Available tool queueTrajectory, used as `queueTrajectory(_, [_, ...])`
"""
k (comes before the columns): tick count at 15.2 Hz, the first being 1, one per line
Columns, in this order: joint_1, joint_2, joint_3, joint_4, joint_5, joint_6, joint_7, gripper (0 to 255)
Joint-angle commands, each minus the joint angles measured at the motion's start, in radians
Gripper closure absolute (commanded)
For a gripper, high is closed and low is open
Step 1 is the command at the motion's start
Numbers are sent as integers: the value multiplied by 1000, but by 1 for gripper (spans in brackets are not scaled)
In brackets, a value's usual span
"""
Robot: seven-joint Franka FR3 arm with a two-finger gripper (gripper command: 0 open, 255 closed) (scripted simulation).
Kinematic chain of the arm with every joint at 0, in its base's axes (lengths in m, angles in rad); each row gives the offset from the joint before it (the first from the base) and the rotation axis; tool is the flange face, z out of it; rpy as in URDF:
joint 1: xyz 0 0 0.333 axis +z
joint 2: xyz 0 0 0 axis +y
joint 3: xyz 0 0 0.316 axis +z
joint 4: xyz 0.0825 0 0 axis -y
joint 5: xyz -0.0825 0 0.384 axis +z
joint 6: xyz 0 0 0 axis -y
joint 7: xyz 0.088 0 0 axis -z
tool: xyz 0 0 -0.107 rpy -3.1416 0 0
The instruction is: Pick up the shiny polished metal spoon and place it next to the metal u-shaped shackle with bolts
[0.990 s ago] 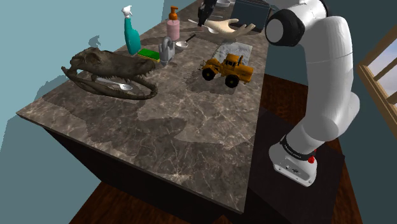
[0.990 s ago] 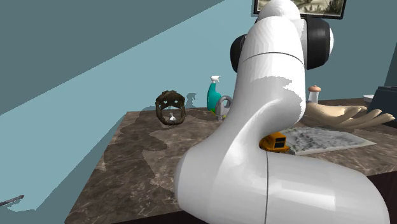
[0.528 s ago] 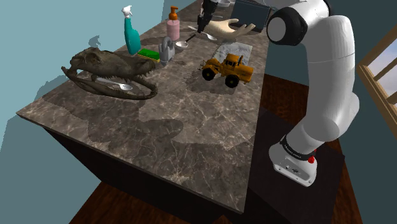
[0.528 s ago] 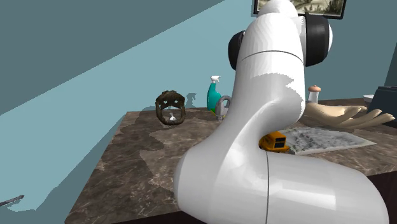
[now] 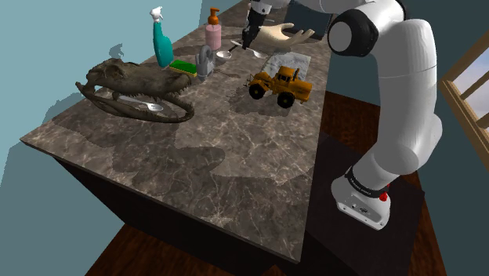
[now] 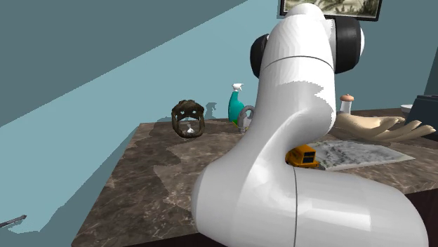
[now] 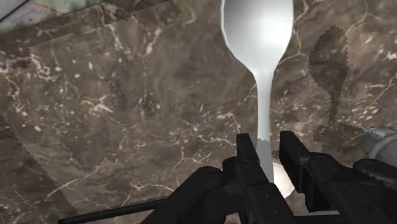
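Jaws on spoon [image 7: 257, 38] handle, bowl straight ahead

This is looking like a room in a home. A long dark stone counter [image 5: 235, 157] is filling the middle of the shoulder view, and it is standing on a brown wood floor [image 5: 117, 251]. Blue-green walls [image 5: 47, 47] are rising at the upper left. A spray bottle [image 5: 162, 41], a pink soap bottle [image 5: 213, 31] and a green sponge [image 5: 183, 66] are sitting near the top. A wooden window frame [image 5: 462, 94] is showing at the right edge. A framed picture [image 6: 347, 7] is hanging at the top of the second exterior view.

skull [image 5: 125, 77] 1 | toy truck [image 5: 282, 83] 1 | spray bottle [image 5: 162, 47] 1 | shackle [image 5: 205, 63] 1
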Motion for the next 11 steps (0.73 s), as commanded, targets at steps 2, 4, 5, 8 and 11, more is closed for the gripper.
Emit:
queueTrajectory(2, [3, 2, 2, -37, 5, 37, -12, 255])
queueTrajectory(4, [4, 6, 3, -56, 8, 60, -18, 255])
queueTrajectory(5, [5, 9, 4, -65, 10, 71, -22, 255])
queueTrajectory(8, [6, 18, 7, -90, 16, 104, -31, 255])
queueTrajectory(11, [6, 29, 11, -111, 23, 135, -41, 255])
